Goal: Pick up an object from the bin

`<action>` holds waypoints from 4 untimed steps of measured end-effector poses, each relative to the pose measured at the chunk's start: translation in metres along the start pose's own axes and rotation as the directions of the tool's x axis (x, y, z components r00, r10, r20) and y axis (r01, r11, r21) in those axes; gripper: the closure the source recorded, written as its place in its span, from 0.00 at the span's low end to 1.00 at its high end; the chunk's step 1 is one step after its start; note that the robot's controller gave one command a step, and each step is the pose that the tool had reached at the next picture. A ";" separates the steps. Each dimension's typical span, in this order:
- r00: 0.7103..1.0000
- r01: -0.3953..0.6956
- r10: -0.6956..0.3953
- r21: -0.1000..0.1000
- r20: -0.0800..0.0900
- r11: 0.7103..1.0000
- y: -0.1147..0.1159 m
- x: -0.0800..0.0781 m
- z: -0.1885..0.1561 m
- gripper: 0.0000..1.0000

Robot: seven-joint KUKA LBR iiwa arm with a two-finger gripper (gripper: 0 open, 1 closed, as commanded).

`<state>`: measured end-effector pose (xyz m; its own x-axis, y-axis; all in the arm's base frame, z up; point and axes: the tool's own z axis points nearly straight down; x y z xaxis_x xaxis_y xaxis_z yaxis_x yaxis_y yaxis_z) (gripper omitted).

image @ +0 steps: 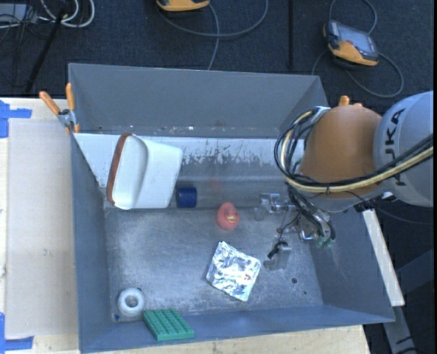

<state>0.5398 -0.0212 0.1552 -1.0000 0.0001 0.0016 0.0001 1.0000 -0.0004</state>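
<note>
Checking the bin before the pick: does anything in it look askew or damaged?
The white tub lies tipped on its side at the back left of the bin, and the silver foil packet on the mid-floor is crumpled. The green ridged pad sits up on the sloping front wall. Nothing looks spilled.

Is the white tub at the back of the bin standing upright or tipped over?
Tipped over: the white tub lies on its side, its brown rim turned toward the view's left.

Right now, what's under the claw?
Bare bin floor lies at the tip of the claw. The foil packet lies to its left, not touching. The floor beneath the orange cover and cables is hidden.
</note>
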 end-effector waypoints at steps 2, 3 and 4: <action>0.952 0.305 -0.305 -0.001 0.000 0.952 -0.009 0.037 0.086 1.00; 0.936 0.351 -0.351 0.003 0.009 0.936 -0.007 0.025 -0.016 1.00; 0.944 0.330 -0.330 0.006 0.010 0.944 -0.049 0.016 -0.099 1.00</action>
